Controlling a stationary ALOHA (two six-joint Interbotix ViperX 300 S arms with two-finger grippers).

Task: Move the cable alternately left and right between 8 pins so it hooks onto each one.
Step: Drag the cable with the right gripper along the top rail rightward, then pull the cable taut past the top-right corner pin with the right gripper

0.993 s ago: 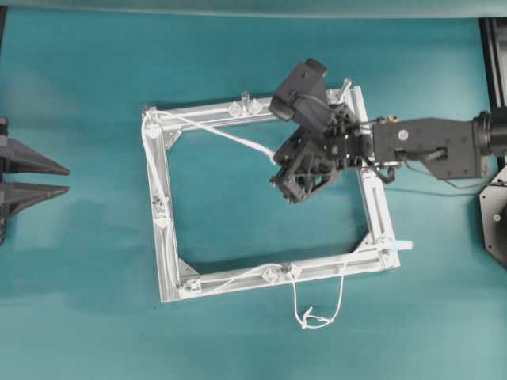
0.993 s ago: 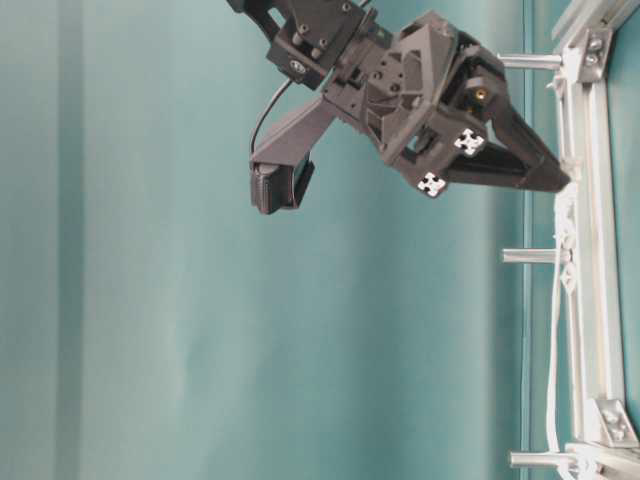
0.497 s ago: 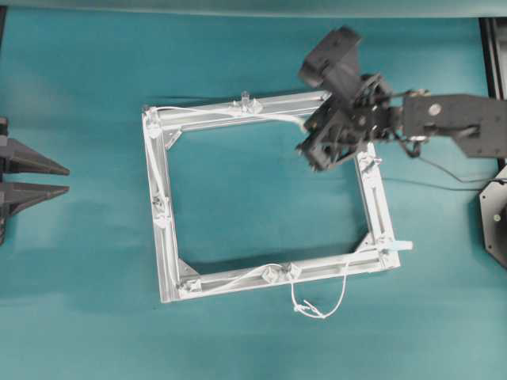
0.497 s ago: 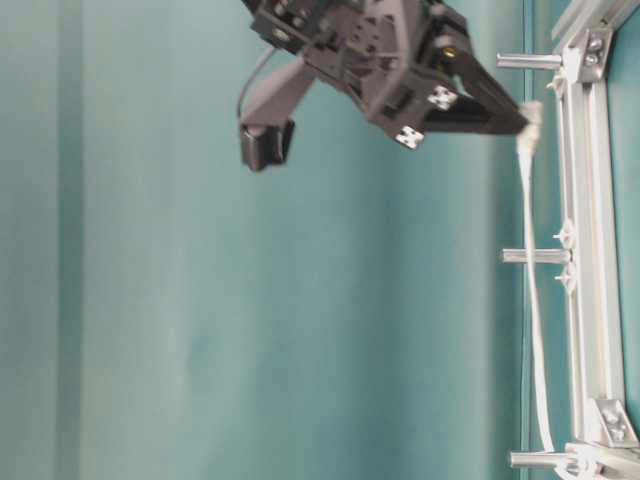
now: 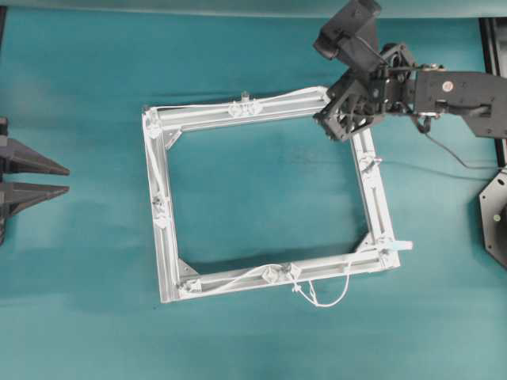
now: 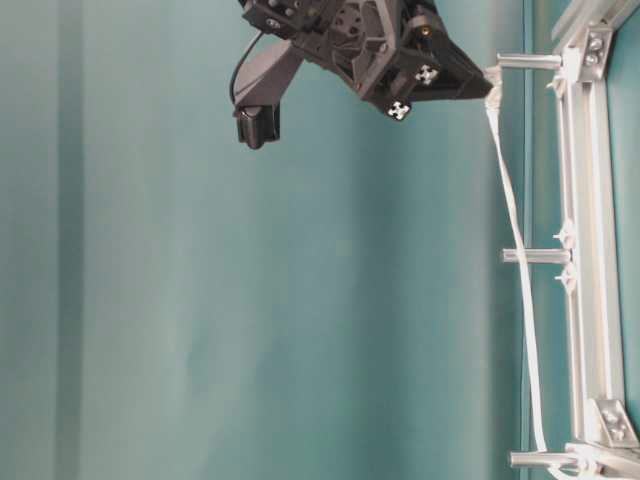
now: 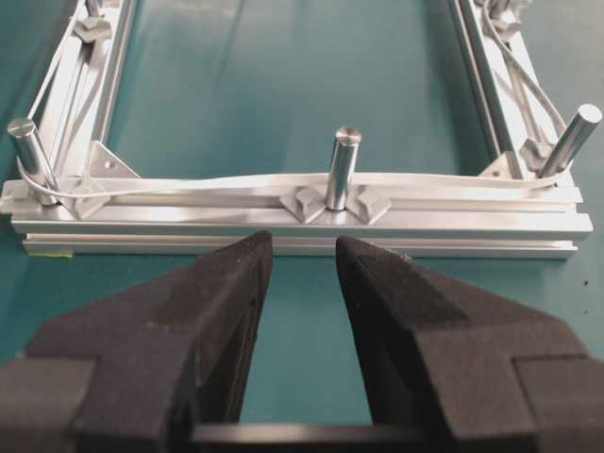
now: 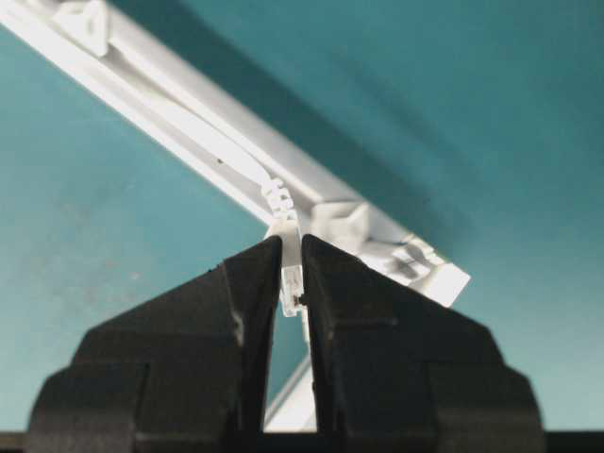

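Your cable (image 5: 207,110) runs along the frame's (image 5: 165,237) far bar, its clear plug pinched between the right gripper's (image 8: 292,274) jaws just off the far right corner pin (image 6: 528,62), seemingly not touching it. The frame's middle is bare cloth. The left gripper (image 7: 302,260) hangs spread, just outside the left bar's middle pin (image 7: 343,170).

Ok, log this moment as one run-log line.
right fingers: shut on cable plug end | position: over frame far right corner | left fingers: open, empty, parked facing a pin | cable: strung along far bar
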